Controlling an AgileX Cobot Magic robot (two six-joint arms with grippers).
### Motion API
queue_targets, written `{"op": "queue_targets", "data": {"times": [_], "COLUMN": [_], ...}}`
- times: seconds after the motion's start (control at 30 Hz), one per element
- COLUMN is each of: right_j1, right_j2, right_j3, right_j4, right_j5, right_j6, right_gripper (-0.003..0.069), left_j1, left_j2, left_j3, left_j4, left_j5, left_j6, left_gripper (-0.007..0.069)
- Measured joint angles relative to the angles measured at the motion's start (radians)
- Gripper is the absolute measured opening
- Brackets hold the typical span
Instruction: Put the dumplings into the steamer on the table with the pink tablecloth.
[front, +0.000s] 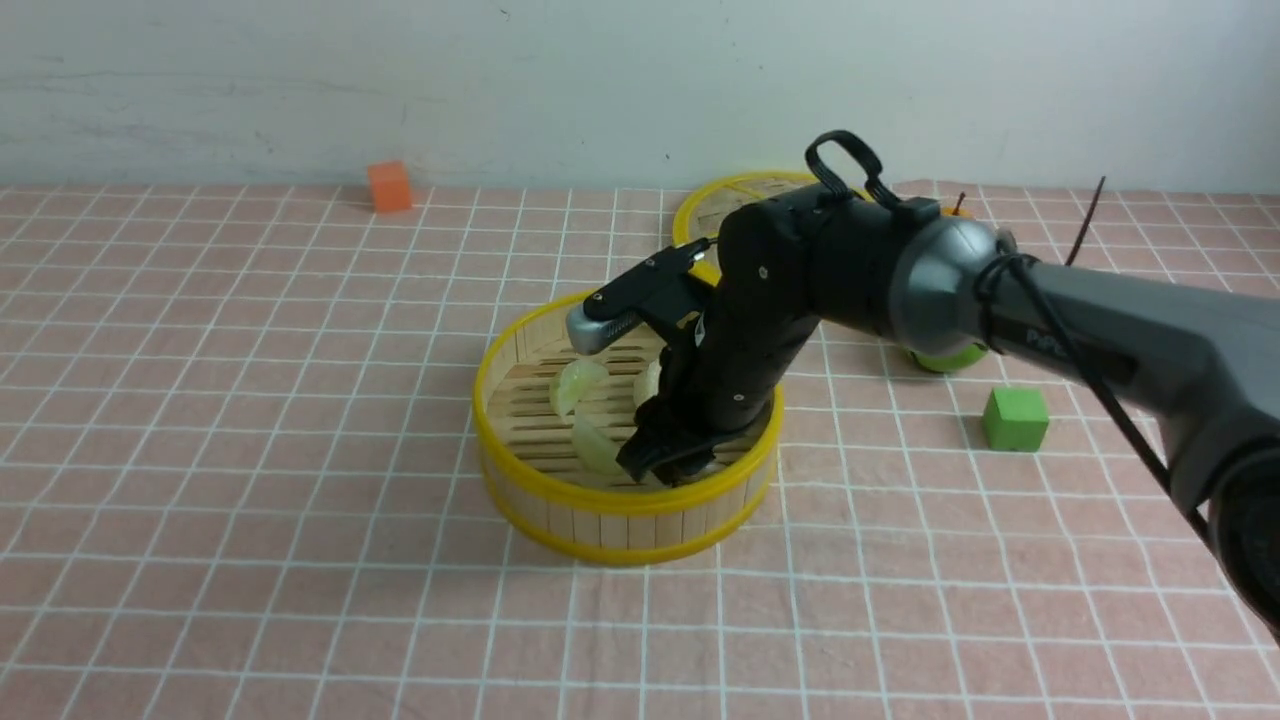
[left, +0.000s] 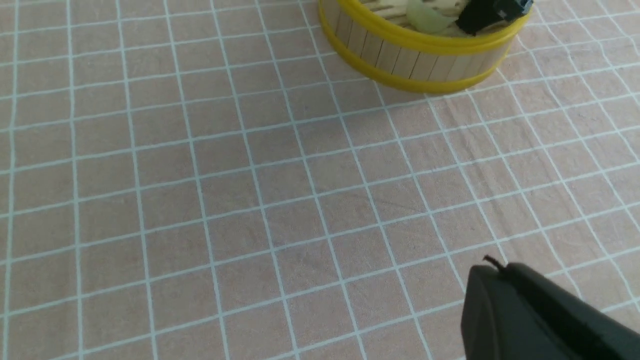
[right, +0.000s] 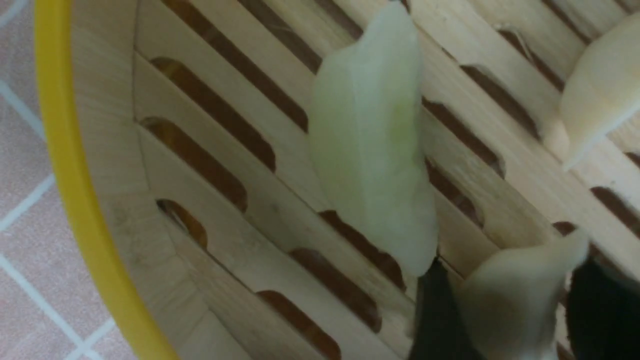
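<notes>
Dumplings (front: 578, 385) lie inside the steamer (front: 620, 497), where the right arm (front: 1100, 330) bends steeply down, its gripper (front: 665, 458) open around one more dumpling (right: 515, 295).

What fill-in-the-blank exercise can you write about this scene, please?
1. The right gripper is inside the ___.
2. Between its fingers is a ___.
3. The cube on the robot's right is ___.
Missing words: steamer; dumpling; green.
</notes>
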Motion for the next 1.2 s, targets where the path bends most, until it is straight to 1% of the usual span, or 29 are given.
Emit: {"op": "queue_targets", "data": {"times": [0.03,0.07,0.13,0.2,0.27,0.33,0.37,0.4,0.47,0.5,0.57,0.6,0.73,0.87,1.03,1.2], "right_j1": [0.0,0.0,0.0,0.0,0.0,0.0,0.0,0.0,0.0,0.0,0.0,0.0,0.0,0.0,0.0,0.0], "right_j2": [0.0,-0.014,-0.04,-0.088,-0.141,-0.202,-0.268,-0.294,-0.404,-0.433,-0.505,-0.581,-0.802,-1.032,-1.252,-1.395], "right_j3": [0.0,-0.028,-0.068,-0.109,-0.128,-0.135,-0.134,-0.13,-0.082,-0.062,-0.001,0.073,0.314,0.558,0.775,0.884], "right_j4": [0.0,0.0,-0.001,-0.007,-0.01,-0.011,-0.011,-0.011,-0.014,-0.014,-0.014,-0.014,0.003,0.018,0.028,0.03], "right_j5": [0.004,0.049,0.117,0.184,0.228,0.269,0.304,0.32,0.343,0.343,0.337,0.312,0.18,-0.015,-0.174,-0.191], "right_j6": [0.001,0.013,0.027,0.042,0.046,0.047,0.047,0.047,0.047,0.047,0.047,0.047,0.047,0.047,0.047,0.047], "right_gripper": [0.0411,0.0463,0.0494,0.0486,0.0454,0.0395,0.0314,0.0269,0.0136,0.009,0.0029,-0.0008,-0.002,-0.002,-0.0018,-0.0015], "left_j1": [0.0,0.0,0.0,0.0,0.0,0.0,0.0,0.0,0.0,0.0,0.0,0.0,0.0,0.0,0.0,0.0], "left_j2": [-0.005,-0.039,-0.072,-0.085,-0.085,-0.085,-0.085,-0.085,-0.085,-0.085,-0.085,-0.085,-0.085,-0.085,-0.085,-0.085], "left_j3": [0.007,0.059,0.114,0.153,0.174,0.189,0.198,0.201,0.212,0.213,0.216,0.218,0.22,0.22,0.22,0.22], "left_j4": [0.0,0.004,0.008,0.009,0.01,0.01,0.01,0.01,0.01,0.01,0.01,0.01,0.01,0.01,0.01,0.01], "left_j5": [-0.009,-0.079,-0.165,-0.231,-0.265,-0.281,-0.283,-0.283,-0.282,-0.28,-0.278,-0.275,-0.27,-0.269,-0.268,-0.268], "left_j6": [0.0,0.0,0.0,0.0,0.0,0.0,0.0,0.0,0.0,0.0,0.0,0.0,0.0,0.0,0.0,0.0], "left_gripper": [-0.0011,-0.0011,-0.0011,-0.0011,-0.0009,-0.0006,-0.0005,-0.0004,-0.0004,-0.0004,-0.0004,-0.0004,-0.0003,-0.0003,-0.0003,-0.0003]}}
